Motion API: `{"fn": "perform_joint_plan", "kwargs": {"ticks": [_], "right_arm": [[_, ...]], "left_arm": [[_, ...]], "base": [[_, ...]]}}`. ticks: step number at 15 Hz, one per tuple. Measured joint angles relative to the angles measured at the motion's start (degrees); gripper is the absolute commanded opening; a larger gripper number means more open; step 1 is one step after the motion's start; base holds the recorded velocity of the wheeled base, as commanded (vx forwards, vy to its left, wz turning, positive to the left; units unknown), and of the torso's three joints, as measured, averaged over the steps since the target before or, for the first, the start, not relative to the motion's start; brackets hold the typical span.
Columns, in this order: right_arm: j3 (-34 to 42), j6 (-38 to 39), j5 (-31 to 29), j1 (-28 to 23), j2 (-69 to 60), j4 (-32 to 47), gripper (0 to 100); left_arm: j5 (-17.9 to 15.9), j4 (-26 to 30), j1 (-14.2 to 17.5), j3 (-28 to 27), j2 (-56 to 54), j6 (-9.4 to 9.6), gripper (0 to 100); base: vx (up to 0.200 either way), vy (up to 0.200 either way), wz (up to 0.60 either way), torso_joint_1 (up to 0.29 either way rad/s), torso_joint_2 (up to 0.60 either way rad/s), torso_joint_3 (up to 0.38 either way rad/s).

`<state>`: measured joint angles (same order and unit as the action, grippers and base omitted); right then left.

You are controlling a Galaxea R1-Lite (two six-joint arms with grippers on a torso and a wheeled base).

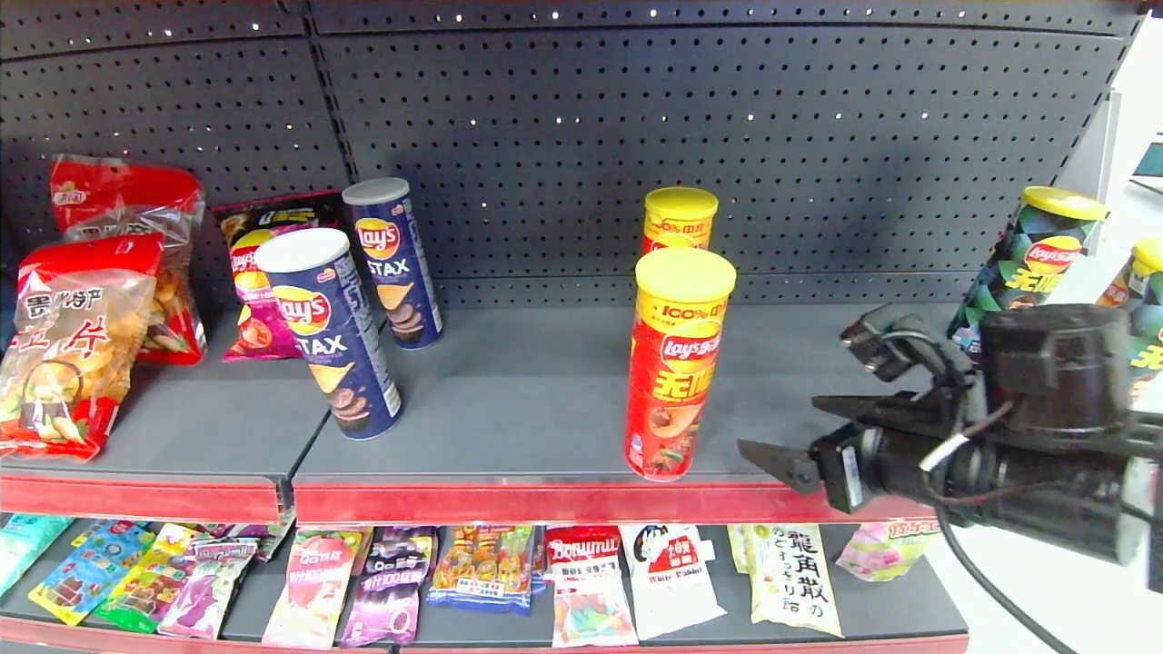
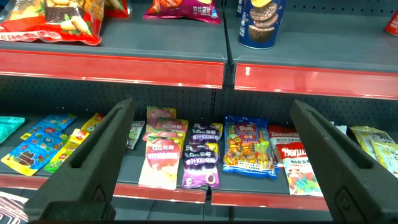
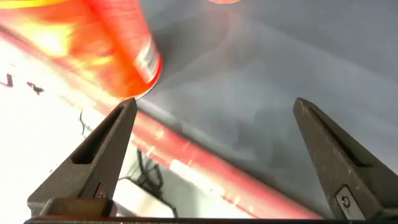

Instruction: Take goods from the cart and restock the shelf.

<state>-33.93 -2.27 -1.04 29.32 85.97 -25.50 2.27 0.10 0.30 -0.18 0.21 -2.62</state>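
In the head view, my right gripper (image 1: 780, 423) sits at the right, level with the front edge of the shelf (image 1: 527, 391). Its fingers are spread apart and hold nothing. The tips point left at the near red can (image 1: 677, 363) with a gap between. That can stands upright at the shelf's red lip, with a yellow lid, and hides the lower half of a second red can (image 1: 680, 218) behind it. My arm covers the base of a green can (image 1: 1031, 250) at the far right, and a second green can (image 1: 1143, 272) is cut by the frame edge. Left of centre, a near blue can (image 1: 332, 331) and a far blue can (image 1: 395, 259) stand upright.

In the left wrist view, the left gripper (image 2: 211, 106) has its fingers wide apart and empty. It faces the lower shelf (image 2: 249, 185) and its candy packets (image 2: 163, 155). Only the base of the near blue can (image 2: 261, 25) shows.

In the right wrist view, the fingers (image 3: 99, 162) gape wide with nothing between them. The near red can (image 3: 106, 50) is blurred and cut off, its base just beside one fingertip. I cannot tell whether they touch.
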Motion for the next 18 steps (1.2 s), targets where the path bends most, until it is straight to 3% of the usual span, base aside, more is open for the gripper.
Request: {"fn": "perform_joint_plan", "kwargs": {"ticks": [3,6,10,13,15,18], "right_arm": [[6.6,-1.8,-1.6,0.8,-15.2,0.9,100],[10.9,-3.1,-2.2,-3.9,-33.3,11.7,100],[9.9,-3.6,-3.2,-23.8,-53.9,36.3,100],[10.6,-3.8,-5.6,-36.4,-61.4,42.1,100],[14.5,-5.7,-4.2,-37.7,-66.7,42.6,100],[21.0,-8.4,-0.2,-32.1,-78.0,42.8,100]], "left_arm": [[0.0,0.0,0.0,0.0,0.0,0.00,100],[0.0,0.0,0.0,0.0,0.0,0.00,100],[0.0,0.0,0.0,0.0,0.0,0.00,100],[0.0,0.0,0.0,0.0,0.0,0.00,100],[0.0,0.0,0.0,0.0,0.0,0.00,100],[0.0,0.0,0.0,0.0,0.0,0.02,100]], "base": [[0.000,0.000,0.00,0.000,0.00,0.000],[0.000,0.000,0.00,0.000,0.00,0.000],[0.000,0.000,0.00,0.000,0.00,0.000],[0.000,0.000,0.00,0.000,0.00,0.000],[0.000,0.000,0.00,0.000,0.00,0.000],[0.000,0.000,0.00,0.000,0.00,0.000]]}}
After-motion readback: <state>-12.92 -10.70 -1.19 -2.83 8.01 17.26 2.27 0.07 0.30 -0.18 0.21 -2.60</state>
